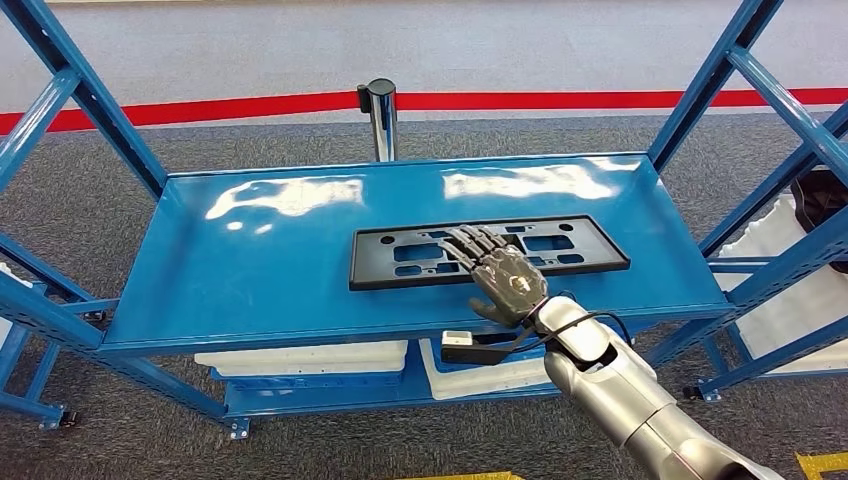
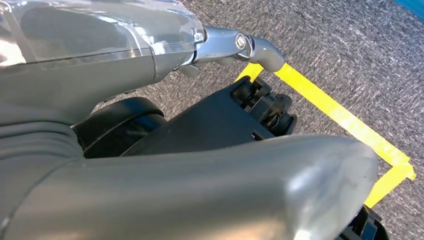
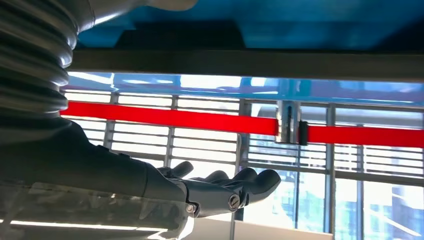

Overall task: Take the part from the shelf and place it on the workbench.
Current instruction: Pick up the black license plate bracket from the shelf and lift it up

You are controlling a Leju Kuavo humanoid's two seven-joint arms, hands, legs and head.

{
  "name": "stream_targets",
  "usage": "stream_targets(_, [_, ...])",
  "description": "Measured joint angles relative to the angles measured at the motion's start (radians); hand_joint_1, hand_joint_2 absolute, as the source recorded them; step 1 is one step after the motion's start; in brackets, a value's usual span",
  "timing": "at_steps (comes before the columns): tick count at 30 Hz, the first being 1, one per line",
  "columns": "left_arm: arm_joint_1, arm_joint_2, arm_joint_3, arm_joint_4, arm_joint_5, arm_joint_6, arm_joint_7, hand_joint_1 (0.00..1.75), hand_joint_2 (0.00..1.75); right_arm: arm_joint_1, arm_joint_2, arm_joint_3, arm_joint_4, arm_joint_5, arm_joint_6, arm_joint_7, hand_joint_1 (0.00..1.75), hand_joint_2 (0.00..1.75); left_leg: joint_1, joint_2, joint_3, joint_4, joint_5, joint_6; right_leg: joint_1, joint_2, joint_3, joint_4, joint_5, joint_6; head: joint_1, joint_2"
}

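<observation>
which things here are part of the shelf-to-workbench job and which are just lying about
Part of the job:
- black part, flat on the shelf
- blue shelf
- right hand, fingers lying over the part's front edge

Just lying about:
- white trays on the lower shelf
- chrome post with red belt behind the shelf
- yellow floor tape

I've got open shelf [image 1: 250, 260] surface left of the part [image 1: 400, 262] for a hand to pass, but blue uprights [image 1: 95, 105] box both ends and a post [image 1: 381, 115] stands behind.
</observation>
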Motion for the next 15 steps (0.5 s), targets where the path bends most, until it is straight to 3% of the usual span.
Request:
stream_targets(4, [0.000,0.000,0.000,0.000,0.003,0.000,0.000,0.00,0.00,0.000,0.001,0.022,-0.037,0.000,0.008,-0.001,0.00,1.75,0.000,0.000,0.000,0.000,0.000,0.000,0.000,0.000,0.000,0.000,0.000,0.000,0.000,0.000])
stream_targets(15, [0.000,0.000,-0.001,0.000,0.006,-0.001,-0.001,0.00,0.00,-0.008,0.017,0.065,-0.074,-0.001,0.017,0.000,0.00,1.75,0.000,0.000,0.000,0.000,0.000,0.000,0.000,0.000,0.000,0.000,0.000,0.000,0.000,0.000])
